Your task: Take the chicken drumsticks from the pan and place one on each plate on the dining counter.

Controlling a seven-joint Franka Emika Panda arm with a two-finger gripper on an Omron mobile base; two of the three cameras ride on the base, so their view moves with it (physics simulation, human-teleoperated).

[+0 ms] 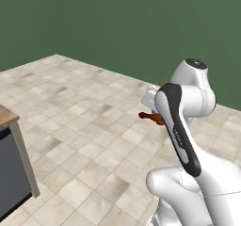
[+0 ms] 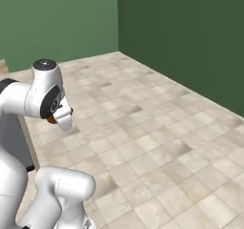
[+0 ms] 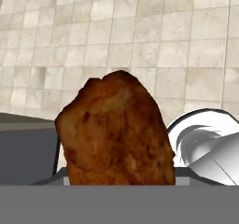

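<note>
One chicken drumstick [image 3: 116, 129], reddish-brown and glazed, stands right in front of the hand camera and hides the fingertips. In the left base view the chicken drumstick [image 1: 149, 117] sticks out to the left from behind my forearm, held above the tiled floor. My gripper [image 2: 57, 120] is shut on it, and an orange-brown bit of meat shows beside the white hand. The pan and the plates are out of view.
Beige tiled floor [image 2: 157, 142] spreads ahead, bounded by dark green walls [image 2: 190, 32]. A counter end [image 1: 8, 118] with a brown top, beige side and dark front stands at the left; I cannot tell whether it is the dining counter.
</note>
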